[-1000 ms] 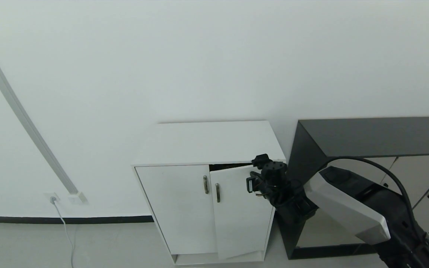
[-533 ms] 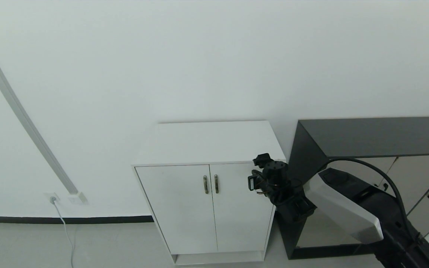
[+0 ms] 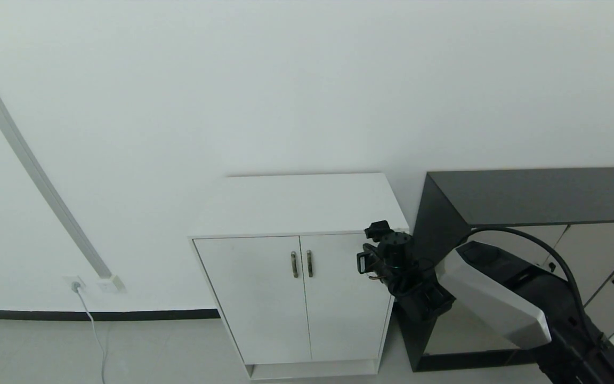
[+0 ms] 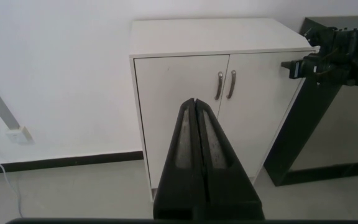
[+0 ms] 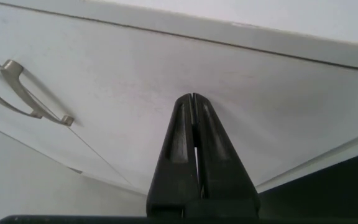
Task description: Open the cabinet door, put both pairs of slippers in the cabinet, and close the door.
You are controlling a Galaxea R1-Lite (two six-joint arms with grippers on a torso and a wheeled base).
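Note:
The white cabinet [image 3: 296, 208] stands against the wall with both doors flush and shut. Its two metal handles [image 3: 301, 264] sit side by side at the middle seam. My right gripper [image 3: 361, 261] is shut, its tips at the upper outer part of the right door [image 3: 347, 309]. In the right wrist view the shut gripper [image 5: 193, 98] points at the door panel [image 5: 260, 106], with a handle [image 5: 27, 93] off to one side. My left gripper [image 4: 194, 101] is shut and empty, held well back from the cabinet [image 4: 185, 112] and aimed at its left door.
A black cabinet [image 3: 525, 197] stands close beside the white one on the right. On the left wall are a socket with a hanging cable [image 3: 76, 286] and a slanted conduit [image 3: 35, 165]. Bare floor [image 3: 72, 352] lies in front of the cabinet.
The right door, ajar one second ago, has swung flush shut. My right gripper followed it in and has since shifted very slightly to the right.

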